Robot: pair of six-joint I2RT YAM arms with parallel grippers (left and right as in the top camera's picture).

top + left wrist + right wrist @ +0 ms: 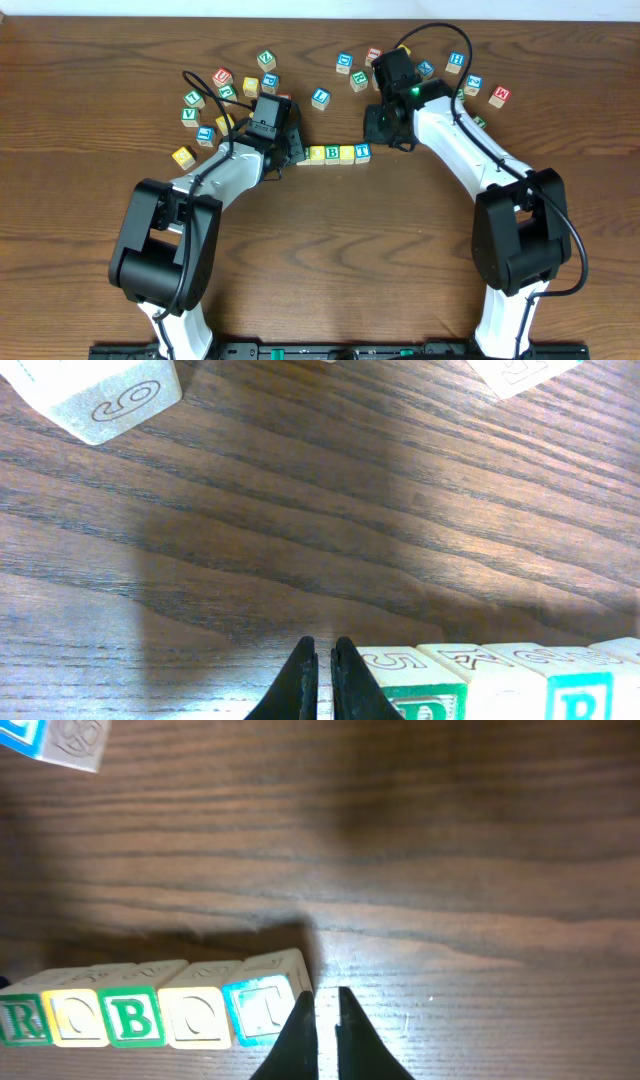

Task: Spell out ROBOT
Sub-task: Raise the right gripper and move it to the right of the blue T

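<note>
A row of letter blocks (332, 153) lies at the table's middle. In the right wrist view it reads R (22, 1018), O (80, 1017), B (133, 1017), O (197, 1016), T (262, 1009). My right gripper (326, 1020) is shut and empty, its tips above and to the right of the T block; it also shows in the overhead view (378, 128). My left gripper (324, 670) is shut and empty, touching the row's left end block (410, 680); it also shows in the overhead view (288, 155).
Several loose letter blocks lie scattered along the far side, such as a yellow one (183, 156), a red one (222, 76) and a blue one (456, 60). A block marked 9 (100, 395) lies beyond my left gripper.
</note>
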